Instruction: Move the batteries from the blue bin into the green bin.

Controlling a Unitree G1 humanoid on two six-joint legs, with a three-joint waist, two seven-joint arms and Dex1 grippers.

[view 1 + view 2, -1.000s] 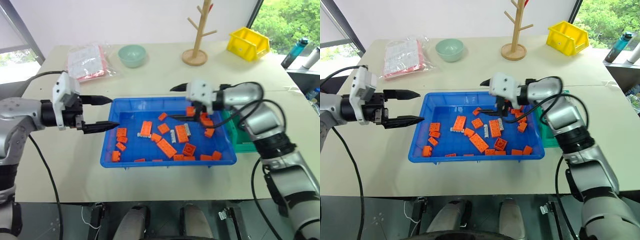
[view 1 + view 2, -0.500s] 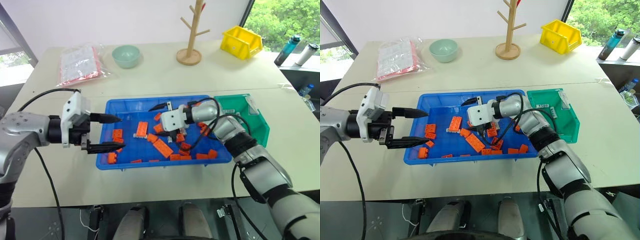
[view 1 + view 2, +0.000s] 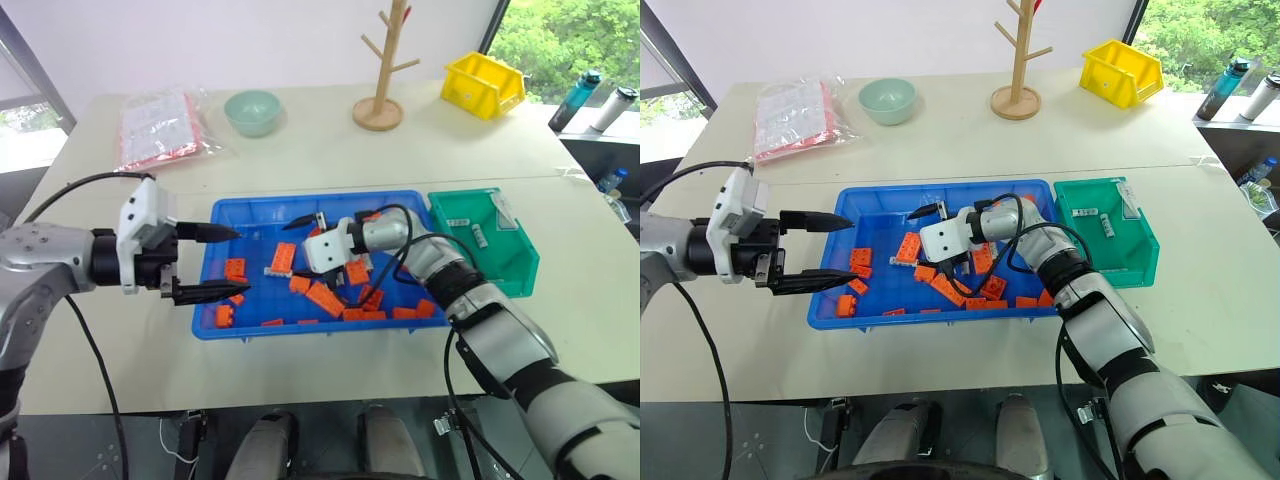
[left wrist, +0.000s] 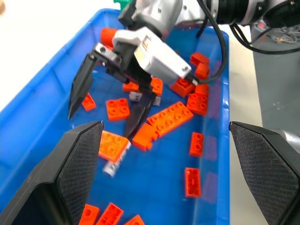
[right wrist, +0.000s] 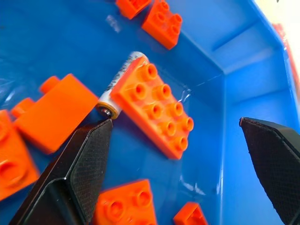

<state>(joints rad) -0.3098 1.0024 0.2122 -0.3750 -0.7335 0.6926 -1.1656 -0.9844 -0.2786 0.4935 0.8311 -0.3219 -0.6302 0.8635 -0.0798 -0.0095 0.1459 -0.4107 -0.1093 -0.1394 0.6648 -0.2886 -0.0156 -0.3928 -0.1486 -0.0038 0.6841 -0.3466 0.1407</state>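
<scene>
Table [image 3: 300,160]: pale top, six items resting on it.
Blue bin [image 3: 215,325] and green bin [image 3: 520,275] sit near the front edge; packet [image 3: 160,122], bowl [image 3: 251,110], wooden rack [image 3: 380,108] and yellow bin [image 3: 485,85] stand along the back.

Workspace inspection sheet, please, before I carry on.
Surface: beige table.
Job's things: blue bin holds orange bricks and a battery half under a brick; green bin has batteries inside.
Clutter: yellow bin, wooden peg stand, bowl, plastic packet.
Grippers: left gripper open at the bin's edge; right gripper open, low over the bricks.
Cables: black cables along both arms.
Surroundings: bottles, windows.
</scene>
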